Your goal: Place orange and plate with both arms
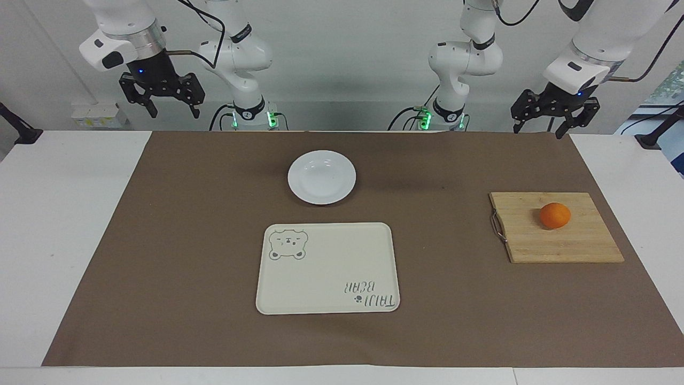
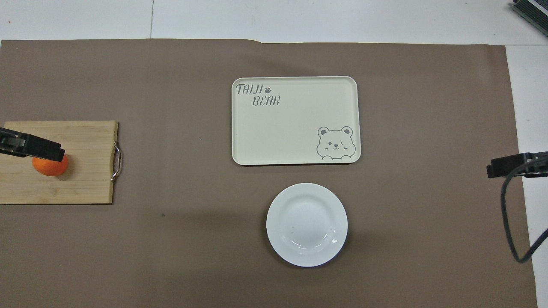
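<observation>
When reading the overhead view as a clock dial centred on the cream tray [image 1: 326,251], find the orange [image 1: 554,215] out at nine o'clock, resting on a bamboo cutting board [image 1: 556,243] toward the left arm's end of the table. Find the plate [image 1: 321,177] at six o'clock, just beside the tray and nearer to the robots, flat on the brown mat [image 1: 176,240]. Neither touched yet; nothing on the tray.

Left gripper [image 1: 538,130] raised high over the cutting board, fingers spread apart, holding nothing. Seen from above, overlaps the orange, yet hangs well clear of it in the facing view. Right gripper [image 1: 175,112] out at three o'clock, likewise raised, spread wide and empty, toward the right arm's end of the table.

Handling, by judgement only:

- **Orange:** expect something light and firm with a little give, smooth-skinned and ready to roll off the board if nudged. Take it from above across the widest middle, squeezing gently.
- **Plate:** expect something stiff, glossy, slippery and breakable, lying too flat for a grab from the top. Pinch the shallow rim at its three o'clock edge, one finger over and one slid beneath, then lift level to avoid a slip.

Probably plate onto tray first, orange after.
</observation>
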You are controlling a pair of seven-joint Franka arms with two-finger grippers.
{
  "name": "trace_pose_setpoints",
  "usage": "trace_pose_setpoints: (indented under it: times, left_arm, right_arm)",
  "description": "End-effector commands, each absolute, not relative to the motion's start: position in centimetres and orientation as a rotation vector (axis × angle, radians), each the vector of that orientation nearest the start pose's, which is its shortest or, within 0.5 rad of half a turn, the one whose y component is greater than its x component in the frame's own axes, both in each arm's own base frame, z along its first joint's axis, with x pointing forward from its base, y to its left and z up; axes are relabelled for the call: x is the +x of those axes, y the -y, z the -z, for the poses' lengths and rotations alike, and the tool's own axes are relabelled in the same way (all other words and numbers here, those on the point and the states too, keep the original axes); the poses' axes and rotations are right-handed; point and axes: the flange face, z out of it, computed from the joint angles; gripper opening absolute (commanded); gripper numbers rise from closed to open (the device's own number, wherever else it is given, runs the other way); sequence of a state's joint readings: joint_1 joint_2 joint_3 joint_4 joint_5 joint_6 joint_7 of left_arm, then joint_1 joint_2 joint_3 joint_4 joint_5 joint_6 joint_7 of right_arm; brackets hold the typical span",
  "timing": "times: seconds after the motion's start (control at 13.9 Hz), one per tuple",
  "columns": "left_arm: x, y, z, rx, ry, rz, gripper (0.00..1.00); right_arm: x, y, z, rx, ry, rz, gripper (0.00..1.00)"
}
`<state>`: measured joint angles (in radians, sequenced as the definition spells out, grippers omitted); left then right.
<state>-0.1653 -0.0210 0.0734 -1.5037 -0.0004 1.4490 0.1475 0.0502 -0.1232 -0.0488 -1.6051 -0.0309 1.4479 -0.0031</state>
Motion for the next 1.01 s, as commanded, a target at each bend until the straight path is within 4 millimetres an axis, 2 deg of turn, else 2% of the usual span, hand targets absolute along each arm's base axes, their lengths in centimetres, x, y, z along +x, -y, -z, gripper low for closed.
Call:
trace_pose_setpoints:
  times: [0.0,0.29,0.5,0.93]
  left_arm:
    - [53.0,4.8,-66.3,-3.129,-0.36,-0.065,1.0]
    - [53.1,5.0,-66.4,-3.127,-0.375,-0.053,1.0]
    - [53.1,6.0,-66.4,-3.124,-0.396,-0.046,1.0]
    - [52.8,6.0,-66.4,-3.124,-0.394,-0.06,1.0]
  right_arm:
    - [49.3,0.5,-66.4,-3.149,0.035,-0.063,1.0]
    - [49.3,0.4,-66.3,-3.147,0.037,-0.066,1.0]
    - [49.3,0.4,-66.2,-3.147,0.035,-0.07,1.0]
    - [49.2,0.4,-66.2,-3.147,0.035,-0.07,1.0]
